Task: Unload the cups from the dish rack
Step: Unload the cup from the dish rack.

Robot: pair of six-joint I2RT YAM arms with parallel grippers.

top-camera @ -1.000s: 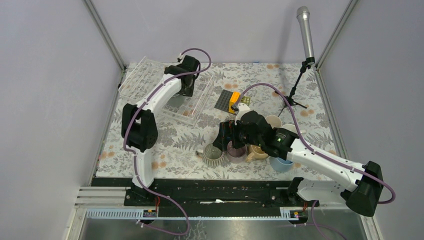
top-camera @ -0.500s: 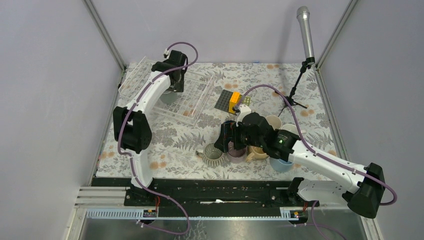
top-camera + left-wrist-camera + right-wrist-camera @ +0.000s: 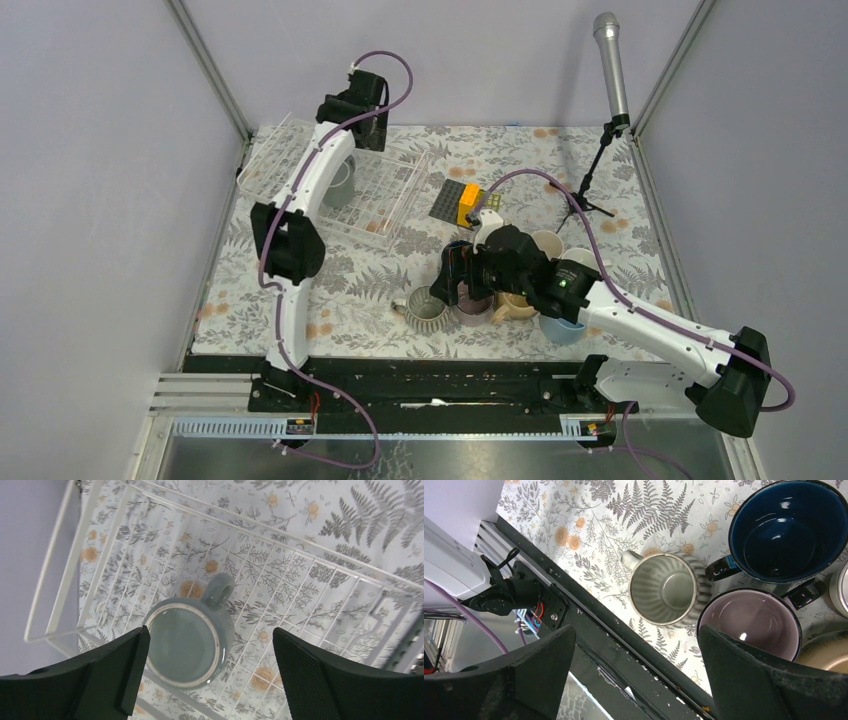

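Observation:
The dish rack (image 3: pixel 395 200) of clear wire bars lies at the back left, and one grey cup (image 3: pixel 340 182) stands upside down in it. In the left wrist view the same grey cup (image 3: pixel 187 647) sits on the dish rack (image 3: pixel 60 592), handle pointing up-right. My left gripper (image 3: pixel 209 670) hangs open above it, the cup nearer the left finger. In the top view the left gripper (image 3: pixel 365 128) is raised over the rack's back. My right gripper (image 3: pixel 636 650) is open and empty above the table's front edge, beside the ribbed cup (image 3: pixel 664 589), mauve cup (image 3: pixel 749 622) and navy cup (image 3: pixel 786 530).
More cups stand right of centre: tan (image 3: pixel 515 305), light blue (image 3: pixel 563 327), white (image 3: pixel 547 243). A dark studded plate with yellow and green blocks (image 3: pixel 462 200) lies behind them. A microphone on a tripod (image 3: pixel 588 195) stands at the back right. A black rail (image 3: pixel 430 375) runs along the front.
My left arm has risen a little higher above the rack and swung toward the back wall, uncovering the grey cup. The right arm has barely moved. Both grippers stay open.

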